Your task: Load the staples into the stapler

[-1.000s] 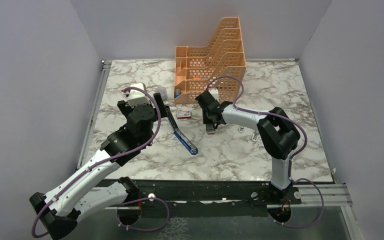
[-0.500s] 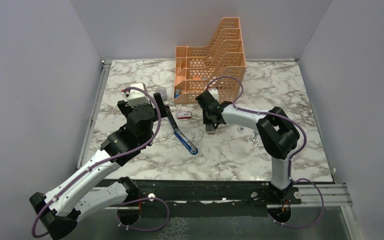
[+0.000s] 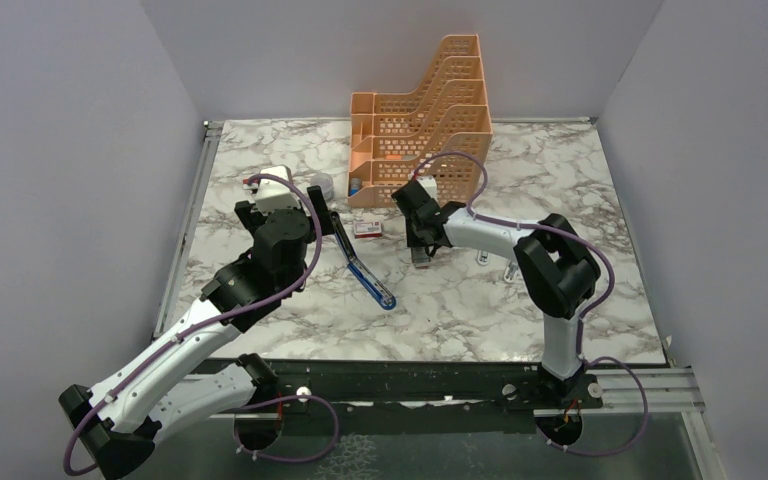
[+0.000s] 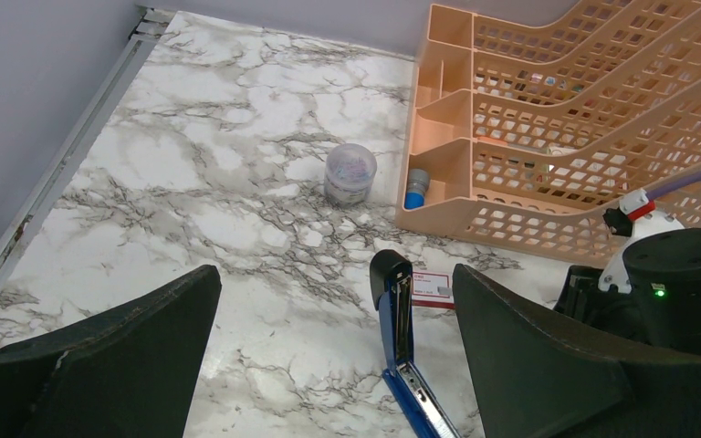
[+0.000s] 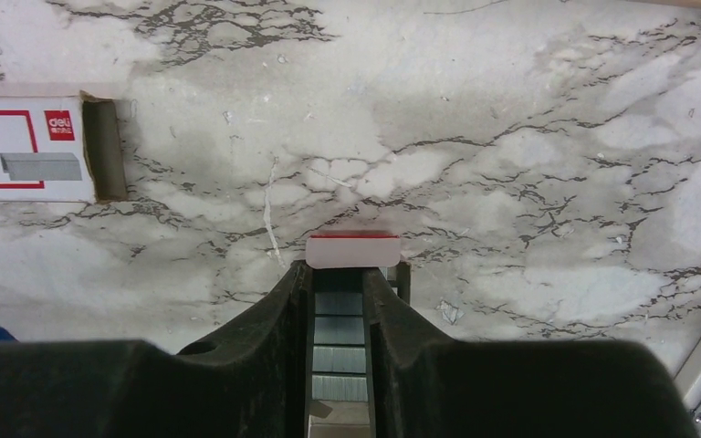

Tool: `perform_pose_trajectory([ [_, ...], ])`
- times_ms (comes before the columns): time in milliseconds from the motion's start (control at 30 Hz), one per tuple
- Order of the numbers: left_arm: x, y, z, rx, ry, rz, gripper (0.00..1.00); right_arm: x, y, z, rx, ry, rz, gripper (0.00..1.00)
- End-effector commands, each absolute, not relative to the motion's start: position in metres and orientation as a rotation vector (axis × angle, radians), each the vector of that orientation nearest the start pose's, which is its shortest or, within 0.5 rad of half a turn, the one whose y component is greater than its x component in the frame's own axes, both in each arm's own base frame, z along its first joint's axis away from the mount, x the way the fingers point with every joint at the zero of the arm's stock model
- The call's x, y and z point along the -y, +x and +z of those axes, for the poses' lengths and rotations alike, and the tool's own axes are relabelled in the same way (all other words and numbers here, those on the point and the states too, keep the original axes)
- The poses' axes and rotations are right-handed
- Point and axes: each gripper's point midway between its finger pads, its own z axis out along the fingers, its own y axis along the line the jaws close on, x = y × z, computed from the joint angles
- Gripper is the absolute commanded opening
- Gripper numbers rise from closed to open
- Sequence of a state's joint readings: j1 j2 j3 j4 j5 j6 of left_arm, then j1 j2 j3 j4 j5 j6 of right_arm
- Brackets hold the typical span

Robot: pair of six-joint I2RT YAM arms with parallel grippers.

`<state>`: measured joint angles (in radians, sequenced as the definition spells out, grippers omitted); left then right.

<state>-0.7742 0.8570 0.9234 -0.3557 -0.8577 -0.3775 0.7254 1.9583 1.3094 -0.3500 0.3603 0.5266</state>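
Observation:
The blue stapler (image 3: 368, 273) lies flipped open on the marble between the arms, its black end (image 4: 391, 274) and metal channel facing up. Just behind it lies the red-and-white staple box (image 3: 367, 229) (image 5: 27, 151), empty at its open end. My right gripper (image 3: 420, 256) (image 5: 336, 274) points down over the dark tray. Its fingers are closed in on a column of grey staples (image 5: 339, 330), with the tray's pale flap (image 5: 353, 251) just beyond the tips. My left gripper (image 4: 336, 274) is wide open and holds nothing; it hovers high to the left of the stapler's black end.
An orange mesh desk organiser (image 3: 425, 110) (image 4: 584, 119) stands at the back, with a blue-capped cylinder (image 4: 416, 187) in its front pocket. A clear pot of clips (image 4: 350, 173) sits to its left. A metal rail (image 4: 73, 155) runs along the table's left edge.
My right gripper's jaws have drawn closer together around the staples. Neither arm has visibly shifted.

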Motion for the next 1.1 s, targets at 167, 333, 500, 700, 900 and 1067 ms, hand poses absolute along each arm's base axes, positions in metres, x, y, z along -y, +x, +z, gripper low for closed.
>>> perform_pose_trajectory([
  [167,0.099,0.279,0.299,-1.726,-0.239,-0.035,0.98,-0.282,0.360,0.069,-2.454,-0.120,0.221,0.27],
  [333,0.099,0.278,0.300,-1.723,-0.239,-0.040,0.98,-0.273,0.347,0.074,-2.465,-0.112,0.230,0.26],
  [500,0.100,0.278,0.299,-1.725,-0.234,-0.054,0.98,-0.240,0.325,0.073,-2.481,-0.062,0.142,0.27],
  [700,0.104,0.278,0.297,-1.733,-0.228,-0.071,0.98,-0.206,0.284,0.049,-2.569,-0.026,0.078,0.27],
  [900,0.107,0.278,0.296,-1.739,-0.220,-0.086,0.98,-0.193,0.256,0.024,-2.649,-0.042,0.076,0.27],
  [1067,0.105,0.276,0.298,-1.730,-0.228,-0.092,0.98,-0.193,0.255,0.021,-2.651,-0.072,0.079,0.30],
])
